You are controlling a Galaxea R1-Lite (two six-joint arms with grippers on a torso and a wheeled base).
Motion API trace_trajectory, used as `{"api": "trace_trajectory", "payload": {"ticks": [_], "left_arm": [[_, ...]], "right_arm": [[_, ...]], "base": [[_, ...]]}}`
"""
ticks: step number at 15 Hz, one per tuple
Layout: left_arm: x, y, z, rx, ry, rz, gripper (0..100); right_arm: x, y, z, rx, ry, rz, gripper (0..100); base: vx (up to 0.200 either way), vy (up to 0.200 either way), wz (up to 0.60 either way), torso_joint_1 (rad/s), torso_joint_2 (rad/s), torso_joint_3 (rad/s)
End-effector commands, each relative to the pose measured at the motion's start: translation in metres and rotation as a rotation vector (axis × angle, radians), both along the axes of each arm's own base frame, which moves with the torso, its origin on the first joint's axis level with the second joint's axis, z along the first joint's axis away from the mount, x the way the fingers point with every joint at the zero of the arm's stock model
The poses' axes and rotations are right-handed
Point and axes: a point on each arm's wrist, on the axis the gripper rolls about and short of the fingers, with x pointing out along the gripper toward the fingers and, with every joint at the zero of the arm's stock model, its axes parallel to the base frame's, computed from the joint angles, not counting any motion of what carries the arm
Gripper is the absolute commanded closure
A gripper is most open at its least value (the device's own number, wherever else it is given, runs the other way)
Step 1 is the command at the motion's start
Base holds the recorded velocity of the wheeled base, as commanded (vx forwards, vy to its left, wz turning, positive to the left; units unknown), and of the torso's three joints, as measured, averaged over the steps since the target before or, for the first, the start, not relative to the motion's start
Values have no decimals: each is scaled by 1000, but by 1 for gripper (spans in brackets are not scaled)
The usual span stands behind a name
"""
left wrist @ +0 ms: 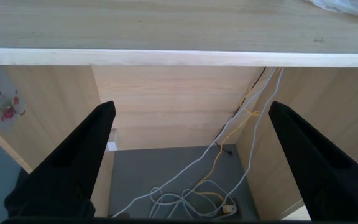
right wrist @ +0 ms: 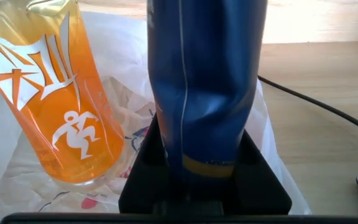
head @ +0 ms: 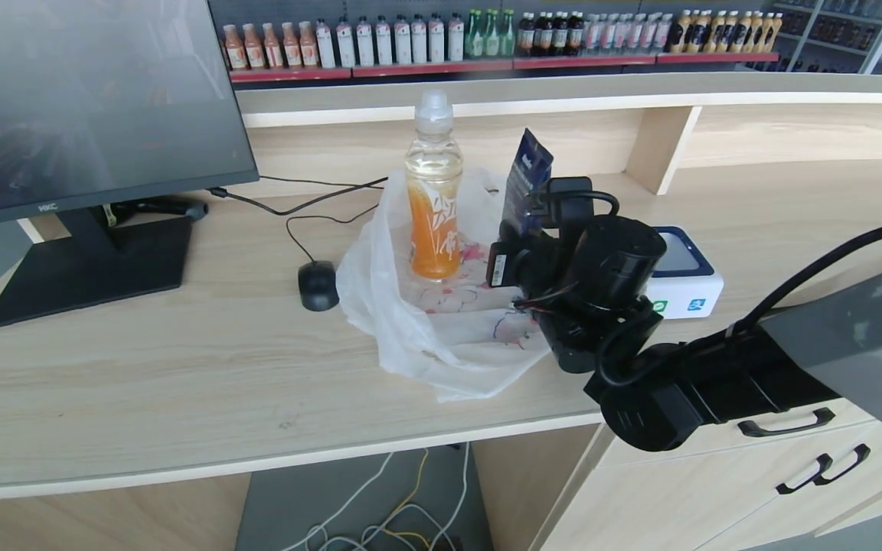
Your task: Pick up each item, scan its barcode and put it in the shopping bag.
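Right now we see the right gripper [head: 521,229] clenched on a dark blue packet [head: 527,180]. The packet stands upright in the jaws and rises above them. It hangs over the right part of the white shopping bag [head: 426,337], just beside the bottle [head: 433,191] but not touching it.

From the right wrist we note the same hold. The packet [right wrist: 207,81] is pinched low down between the black fingers of the right gripper [right wrist: 207,177], and its body is slightly creased above the grip. The bottle [right wrist: 61,106] sits close alongside, with the bag [right wrist: 114,43] under and behind both.

The bottle holds an orange drink and has a pale cap. It stands upright on the spread plastic of the bag, and thin folds of the bag rise behind it. We cannot tell whether it sits inside the bag or only on top of it.

The bag lies crumpled near the middle of the wooden counter [head: 142,383]. A black mouse [head: 318,285] rests just to its left. A monitor [head: 89,99] stands well apart at the far left. A small white box [head: 687,285] with a blue-rimmed top sits on the counter to the right, partly behind the right arm.

The left gripper [left wrist: 191,168] hangs in front of the counter edge. Its fingers [left wrist: 73,168] are spread wide and hold nothing. Between them we see loose cables [left wrist: 229,149] under the counter.
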Motion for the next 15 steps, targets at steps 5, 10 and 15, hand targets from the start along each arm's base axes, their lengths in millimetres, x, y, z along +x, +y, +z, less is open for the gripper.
{"api": "trace_trajectory", "payload": {"ticks": [5, 10, 15], "left_arm": [[0, 0, 0, 0, 0, 0, 0], [0, 0, 0, 0, 0, 0, 0], [0, 0, 0, 0, 0, 0, 0]], "right_arm": [[-3, 7, -3, -5, 7, 14, 100], [-3, 6, -3, -4, 6, 14, 100], [-2, 5, -6, -14, 14, 9, 100]], "base": [[0, 0, 0, 0, 0, 0], [0, 0, 0, 0, 0, 0], [0, 0, 0, 0, 0, 0]]}}
